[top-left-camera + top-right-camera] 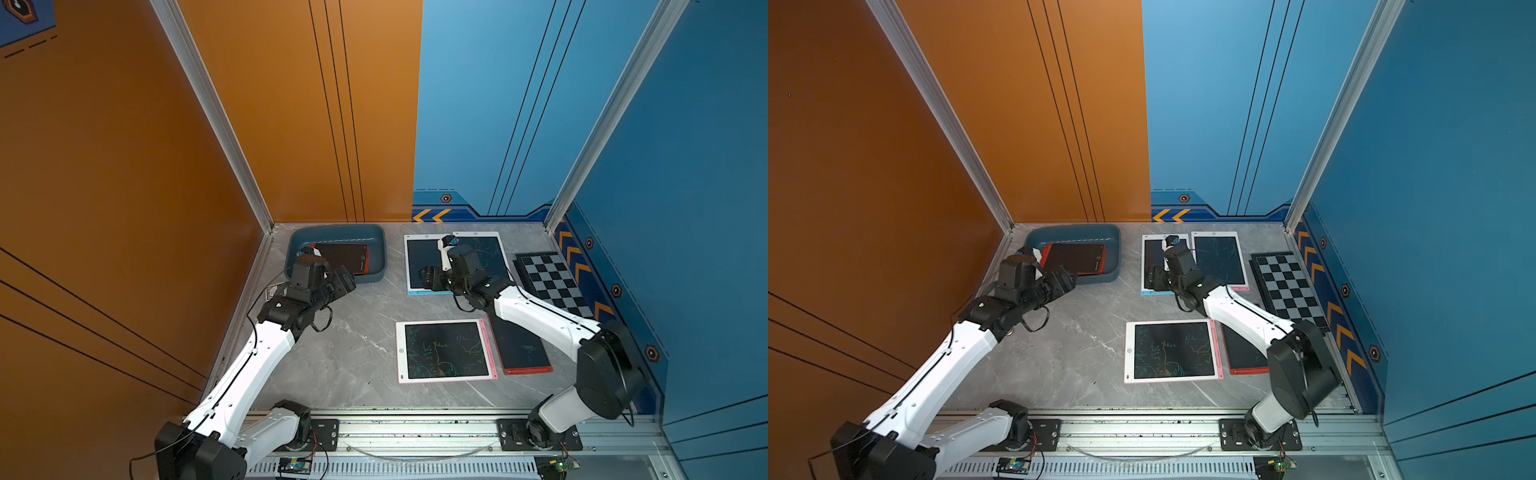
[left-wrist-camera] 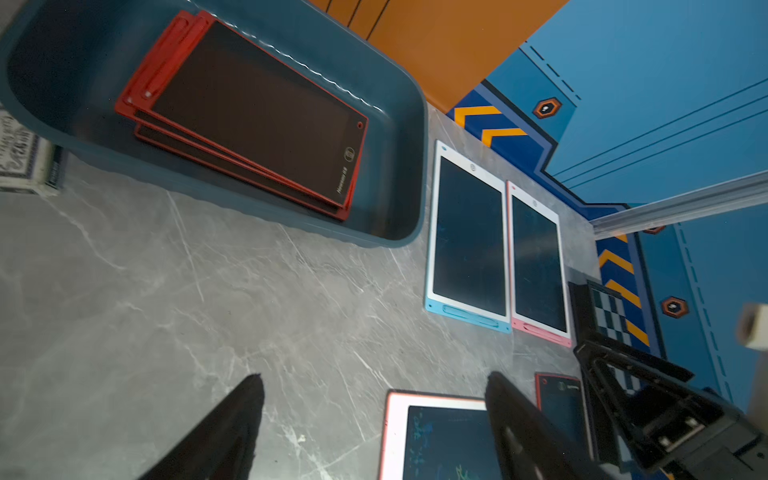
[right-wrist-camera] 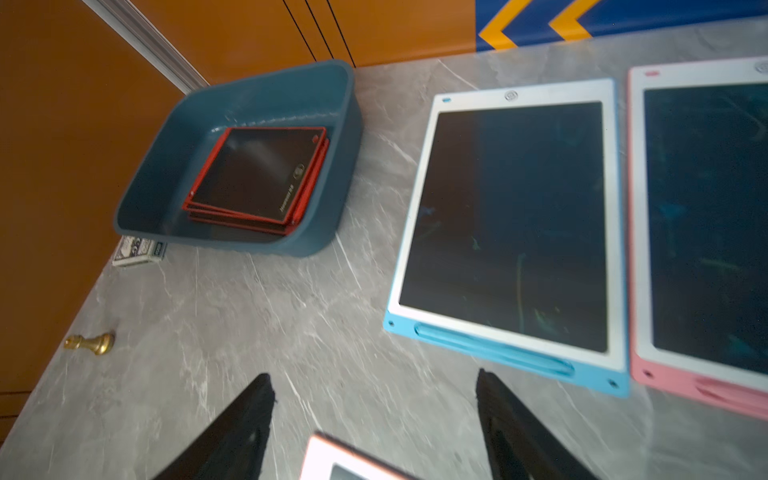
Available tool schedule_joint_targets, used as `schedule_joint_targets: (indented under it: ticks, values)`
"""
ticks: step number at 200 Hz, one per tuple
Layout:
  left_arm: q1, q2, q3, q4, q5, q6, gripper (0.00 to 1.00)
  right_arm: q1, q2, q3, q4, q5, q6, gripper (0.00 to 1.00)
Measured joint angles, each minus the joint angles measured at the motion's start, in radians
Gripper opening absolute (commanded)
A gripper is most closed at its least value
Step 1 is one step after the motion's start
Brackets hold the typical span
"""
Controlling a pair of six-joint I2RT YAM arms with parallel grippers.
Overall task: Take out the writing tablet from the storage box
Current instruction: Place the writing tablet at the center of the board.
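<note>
Flanking the storage box of red tablets lie card pack and blue tablet; left fingers, right fingers gape wide.

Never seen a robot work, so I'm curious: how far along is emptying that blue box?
Out already: blue-framed tablet, two pink-framed tablets, red tablet on the table. In hand: nothing; left hand and right hand open, empty. Left: red stack inside the storage box.

Left arm and right arm show white shells, black joints, cables.
</note>
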Motion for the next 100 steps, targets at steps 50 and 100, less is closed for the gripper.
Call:
schedule_joint_targets:
  ticks: [50, 100]
  values:
    - [0.142, 0.222, 0.131, -0.039, 0.033, 0.138, 1.0, 0.074, 0.311, 0.299, 0.051, 0.001, 0.016, 0.76]
    - [0.252, 0.497, 0.309, -0.043, 0.071, 0.253, 0.98, 0.123, 0.504, 0.448, 0.008, 0.063, 0.018, 0.71]
